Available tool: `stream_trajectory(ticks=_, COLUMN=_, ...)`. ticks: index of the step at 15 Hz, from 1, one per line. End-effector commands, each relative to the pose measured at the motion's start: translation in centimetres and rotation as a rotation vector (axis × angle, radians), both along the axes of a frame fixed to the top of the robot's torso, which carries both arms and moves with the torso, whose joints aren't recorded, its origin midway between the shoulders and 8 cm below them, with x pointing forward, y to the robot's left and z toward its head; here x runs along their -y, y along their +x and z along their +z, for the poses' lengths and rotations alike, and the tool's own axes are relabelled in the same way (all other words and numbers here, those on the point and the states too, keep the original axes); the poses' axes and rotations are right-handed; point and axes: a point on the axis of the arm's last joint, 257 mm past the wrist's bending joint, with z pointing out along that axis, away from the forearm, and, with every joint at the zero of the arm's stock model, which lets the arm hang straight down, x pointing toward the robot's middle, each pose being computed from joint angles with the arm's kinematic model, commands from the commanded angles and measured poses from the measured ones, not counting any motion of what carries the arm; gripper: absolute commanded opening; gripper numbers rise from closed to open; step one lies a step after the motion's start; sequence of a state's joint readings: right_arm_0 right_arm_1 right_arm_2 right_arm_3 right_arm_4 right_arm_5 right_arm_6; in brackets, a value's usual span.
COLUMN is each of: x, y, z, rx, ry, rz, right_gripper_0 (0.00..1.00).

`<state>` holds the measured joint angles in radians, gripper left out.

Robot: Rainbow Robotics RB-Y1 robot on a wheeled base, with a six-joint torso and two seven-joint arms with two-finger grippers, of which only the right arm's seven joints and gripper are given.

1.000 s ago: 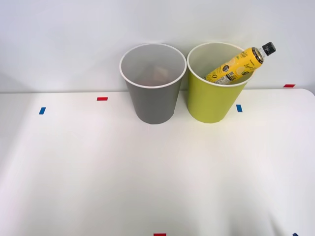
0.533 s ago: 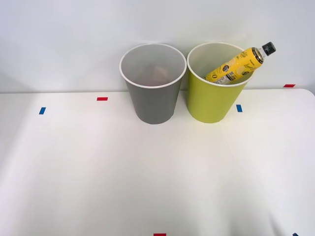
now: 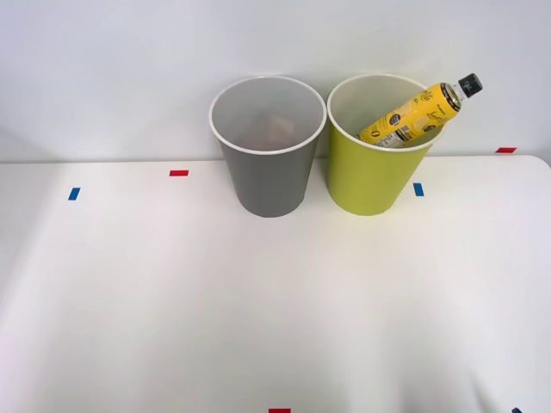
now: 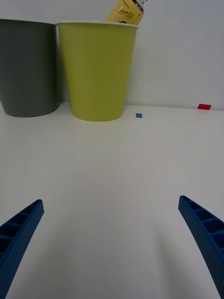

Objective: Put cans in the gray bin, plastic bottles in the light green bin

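The slim yellow plastic bottle (image 3: 414, 112) leans over the yellow-green plastic bin's (image 3: 368, 176) white rim; right gripper (image 4: 112, 243) spread wide above bare white table (image 3: 258, 301).

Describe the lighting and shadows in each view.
Front view: soft, even light; the table is grayer toward its left edge, and the gray bin casts hardly any shadow. Right wrist view: faint shadows sit under both bins, and the light green bin shows no glare.
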<state>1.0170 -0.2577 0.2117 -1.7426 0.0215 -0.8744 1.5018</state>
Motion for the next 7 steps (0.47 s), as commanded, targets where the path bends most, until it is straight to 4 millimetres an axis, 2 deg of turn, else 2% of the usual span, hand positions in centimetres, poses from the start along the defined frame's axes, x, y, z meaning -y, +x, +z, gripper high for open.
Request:
stream_trajectory(ticks=1, x=0.00, y=0.00, z=0.00, rx=0.000, ry=0.000, rz=0.000, right_gripper_0=1.00)
stream_trajectory(ticks=7, x=0.00, y=0.00, z=0.00, rx=0.000, ry=0.000, rz=0.000, right_gripper_0=1.00)
